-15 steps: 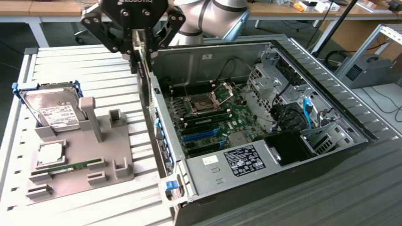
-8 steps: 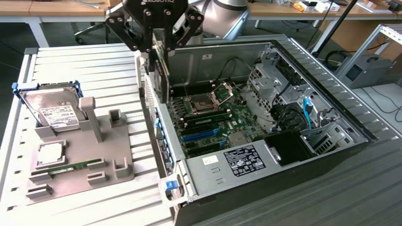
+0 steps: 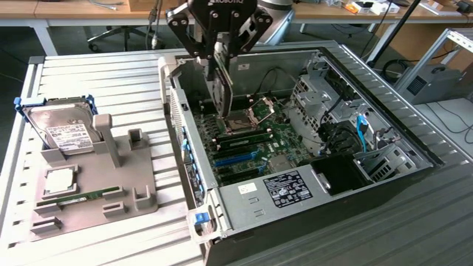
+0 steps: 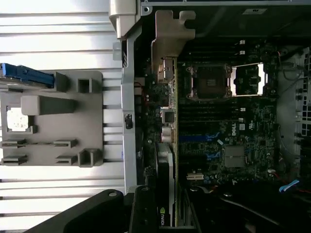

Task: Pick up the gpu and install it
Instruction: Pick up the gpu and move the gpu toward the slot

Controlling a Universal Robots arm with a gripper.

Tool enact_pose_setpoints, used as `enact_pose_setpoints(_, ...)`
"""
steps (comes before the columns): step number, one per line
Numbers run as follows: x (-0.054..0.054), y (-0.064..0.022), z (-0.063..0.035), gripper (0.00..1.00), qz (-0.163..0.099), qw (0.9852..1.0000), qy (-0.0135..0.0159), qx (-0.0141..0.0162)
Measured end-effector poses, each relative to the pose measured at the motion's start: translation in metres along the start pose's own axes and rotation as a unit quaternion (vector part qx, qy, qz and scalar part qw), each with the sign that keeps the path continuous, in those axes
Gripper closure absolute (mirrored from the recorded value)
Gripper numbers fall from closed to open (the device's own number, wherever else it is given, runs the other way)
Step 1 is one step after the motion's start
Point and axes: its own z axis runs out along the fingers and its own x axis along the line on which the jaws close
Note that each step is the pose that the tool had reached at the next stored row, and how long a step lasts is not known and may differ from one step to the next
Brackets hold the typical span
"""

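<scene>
Robot arm at work on a slatted metal table (image 3: 111,72), where an open computer case (image 3: 244,208) lies on its side with the motherboard (image 3: 247,147) exposed. At nine o'clock of the case in the exterior view, a grey parts fixture (image 3: 96,194) carries a hard drive (image 3: 63,130). The gpu (image 3: 221,83) hangs edge-on over the board's twelve o'clock end. Partly closed jaws pinch it at its upper end, with the silvery bracket (image 4: 167,41) at the end away from them. The card does not touch the board. The blue expansion slots (image 3: 235,159) lie toward six o'clock of it. A clean install likely depends on squaring the connector edge over a slot and lining the bracket with the case wall before pressing; a tilted card could jam.
</scene>
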Motion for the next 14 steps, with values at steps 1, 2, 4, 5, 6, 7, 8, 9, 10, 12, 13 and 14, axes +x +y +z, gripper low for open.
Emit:
enact_pose_setpoints(1, -0.008, 0.0002, 0.0002, 0.73, 0.000, 1.0000, 0.0000, 0.0000)
enact_pose_setpoints(2, -0.014, 0.0004, 0.0003, 0.73, 0.000, 1.0000, 0.0000, 0.0000)
enact_pose_setpoints(4, -0.027, 0.0007, 0.0006, 0.73, 0.000, 1.0000, 0.0000, 0.0000)
enact_pose_setpoints(5, -0.035, 0.0009, 0.0009, 0.73, 0.000, 1.0000, 0.0000, 0.0000)
enact_pose_setpoints(6, -0.043, 0.0011, 0.0010, 0.73, 0.000, 1.0000, 0.0000, 0.0000)
enact_pose_setpoints(7, -0.051, 0.0013, 0.0012, 0.73, 0.000, 1.0000, 0.0000, 0.0000)
enact_pose_setpoints(8, -0.058, 0.0014, 0.0014, 0.73, 0.000, 1.0000, 0.0000, 0.0000)
enact_pose_setpoints(9, -0.065, 0.0016, 0.0016, 0.73, 0.000, 1.0000, 0.0000, 0.0000)
enact_pose_setpoints(10, -0.074, 0.0018, 0.0017, 0.73, 0.000, 1.0000, 0.0000, 0.0000)
enact_pose_setpoints(12, -0.091, 0.0023, 0.0022, 0.73, 0.000, 1.0000, 0.0000, -0.0001)
enact_pose_setpoints(13, -0.096, 0.0024, 0.0023, 0.73, 0.000, 1.0000, 0.0000, -0.0001)
enact_pose_setpoints(14, -0.102, 0.0025, 0.0024, 0.73, 0.000, 1.0000, 0.0000, -0.0001)
